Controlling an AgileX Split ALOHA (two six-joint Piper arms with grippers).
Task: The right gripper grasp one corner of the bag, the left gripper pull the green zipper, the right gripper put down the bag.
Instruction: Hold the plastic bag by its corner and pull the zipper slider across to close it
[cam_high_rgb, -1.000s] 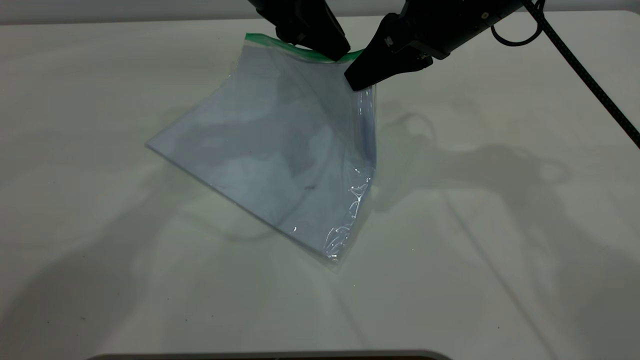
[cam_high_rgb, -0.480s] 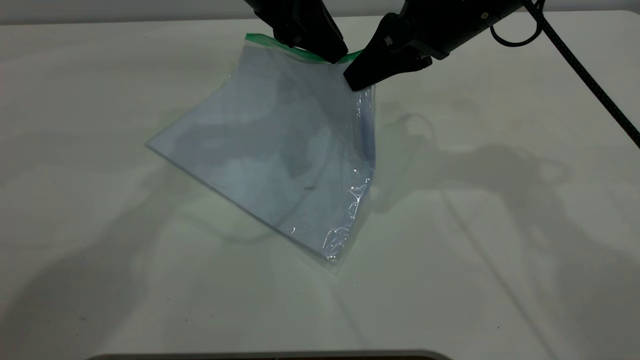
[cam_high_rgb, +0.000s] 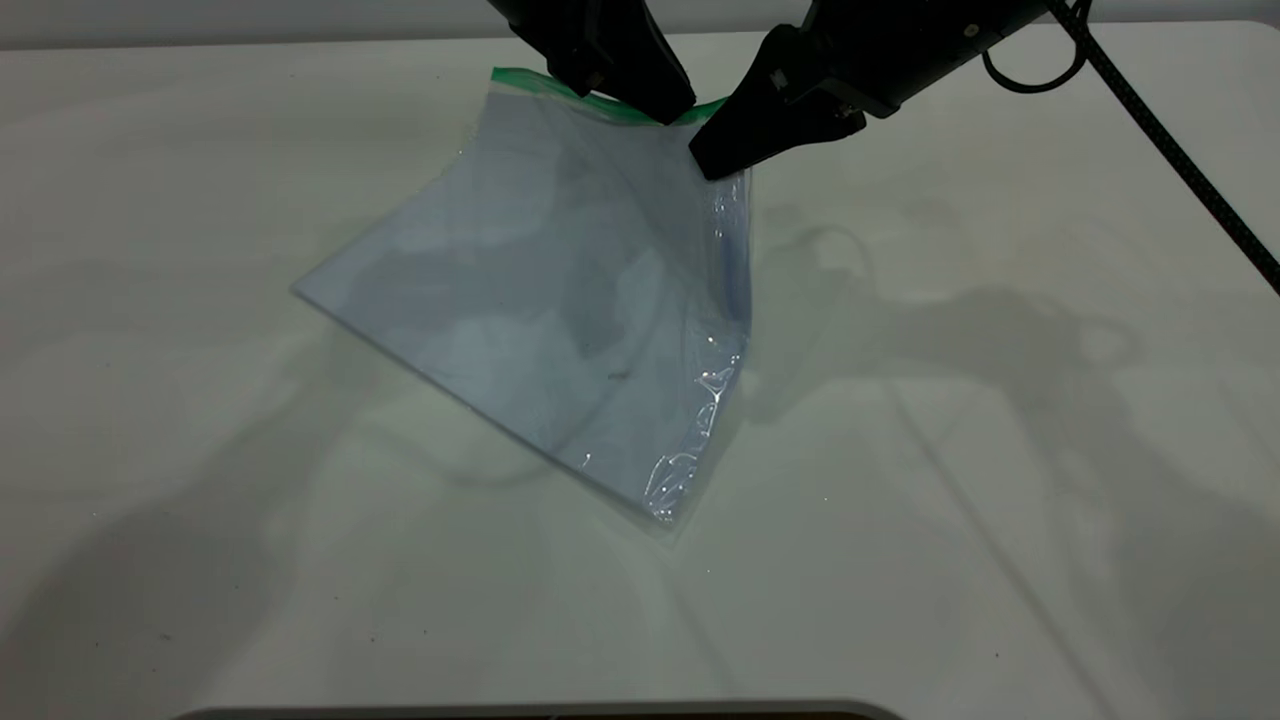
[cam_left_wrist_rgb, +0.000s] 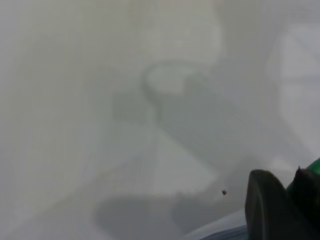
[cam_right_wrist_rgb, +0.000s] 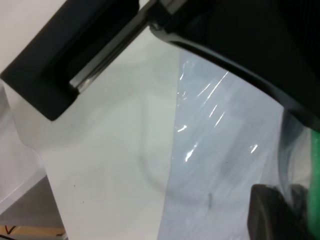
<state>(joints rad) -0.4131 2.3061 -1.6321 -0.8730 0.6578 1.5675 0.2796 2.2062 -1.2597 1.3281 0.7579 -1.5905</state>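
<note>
The clear pale blue bag (cam_high_rgb: 560, 300) hangs tilted, its far right corner lifted and its near edge resting on the table. The green zipper (cam_high_rgb: 540, 83) runs along its top far edge. My right gripper (cam_high_rgb: 712, 160) is shut on the bag's upper right corner; in the right wrist view its fingers (cam_right_wrist_rgb: 272, 210) pinch the plastic (cam_right_wrist_rgb: 220, 150) beside the green strip (cam_right_wrist_rgb: 315, 180). My left gripper (cam_high_rgb: 668, 108) is on the zipper just left of the right gripper, shut on it; in the left wrist view the green (cam_left_wrist_rgb: 314, 166) shows between its fingers (cam_left_wrist_rgb: 270, 205).
The white table (cam_high_rgb: 1000, 400) stretches all round the bag. A black cable (cam_high_rgb: 1180, 160) runs from the right arm toward the right edge. The left arm's body (cam_right_wrist_rgb: 70, 55) shows in the right wrist view. A dark rim (cam_high_rgb: 540, 712) lies at the near edge.
Almost nothing has moved. The left gripper has shifted very slightly along the zipper, and the bag's folds have settled a little.
</note>
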